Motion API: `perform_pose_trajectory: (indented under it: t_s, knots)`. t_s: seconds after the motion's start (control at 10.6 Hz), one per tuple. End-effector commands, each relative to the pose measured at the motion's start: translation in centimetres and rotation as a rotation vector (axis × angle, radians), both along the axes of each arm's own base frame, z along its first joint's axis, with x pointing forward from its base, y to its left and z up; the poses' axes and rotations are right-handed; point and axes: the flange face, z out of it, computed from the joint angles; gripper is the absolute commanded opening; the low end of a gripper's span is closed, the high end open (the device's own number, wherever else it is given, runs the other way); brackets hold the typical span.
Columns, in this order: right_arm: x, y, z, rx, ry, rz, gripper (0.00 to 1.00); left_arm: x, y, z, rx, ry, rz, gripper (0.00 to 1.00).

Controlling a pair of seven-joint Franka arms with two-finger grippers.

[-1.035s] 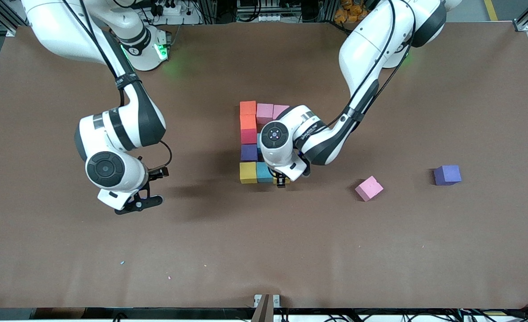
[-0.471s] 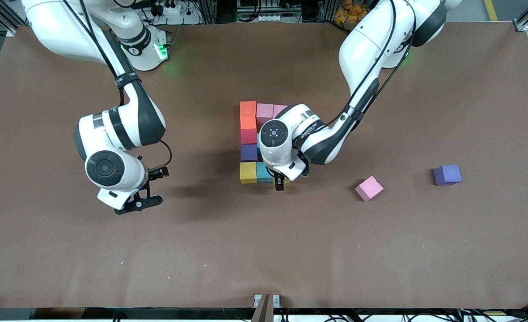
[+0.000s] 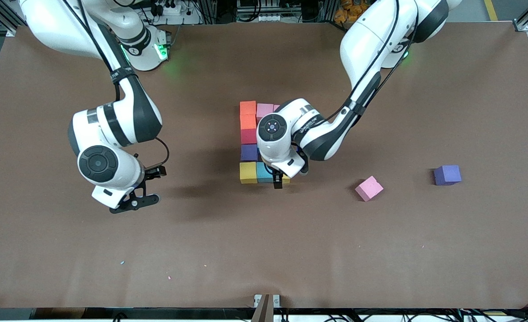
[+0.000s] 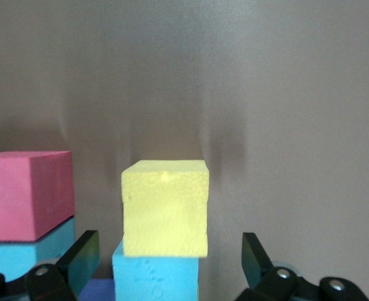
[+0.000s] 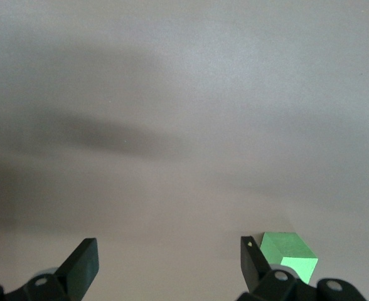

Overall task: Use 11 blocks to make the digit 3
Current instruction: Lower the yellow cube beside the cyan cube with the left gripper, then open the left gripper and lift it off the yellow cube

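Note:
The blocks form a figure of touching cubes at the table's middle. A column of orange [image 3: 247, 108], orange, red [image 3: 247, 136], purple [image 3: 248, 152] and yellow [image 3: 247, 172] runs toward the front camera. Pink cubes [image 3: 264, 110] branch off at the orange end. A light blue cube [image 3: 264, 172] and a yellow cube [image 4: 165, 207] branch off at the yellow end. My left gripper [image 3: 278, 181] hangs open just over that last yellow cube [image 3: 286, 180], touching nothing, and its arm hides the figure's middle bar. In the left wrist view the open left gripper [image 4: 169, 263] straddles the yellow cube [image 4: 156, 276]. My right gripper [image 3: 132, 197] is open over bare table.
A loose pink cube [image 3: 369, 188] and a loose purple cube [image 3: 447, 175] lie toward the left arm's end of the table. A green cube [image 5: 288, 254] sits close by the open right gripper [image 5: 169, 263]. A red cube [image 4: 26, 194] shows beside the yellow one.
The left gripper has opened off the yellow cube and risen slightly, leaving the cube at the end of the bar. The right arm has risen a little.

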Motion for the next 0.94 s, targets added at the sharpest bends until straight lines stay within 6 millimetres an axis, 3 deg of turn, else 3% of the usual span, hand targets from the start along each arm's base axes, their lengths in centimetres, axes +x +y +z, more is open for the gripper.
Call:
perform_pose_trajectory:
  t_s: [0.0, 0.56, 0.85]
  knots:
    - [-0.7, -0.3, 1.0, 0.022, 0.013, 0.004, 1.0, -0.7, 0.0, 3.4, 0.014, 0.0, -0.028, 1.0]
    - [-1.3, 0.0, 2.3, 0.017, 0.019, 0.007, 1.0, -2.6, 0.9, 13.4, 0.035, -0.016, -0.132, 1.0]
    - [-1.5, -0.2, 2.3, 0.012, 0.032, 0.006, 1.0, -2.5, 2.6, 17.6, 0.035, -0.017, -0.191, 1.0]
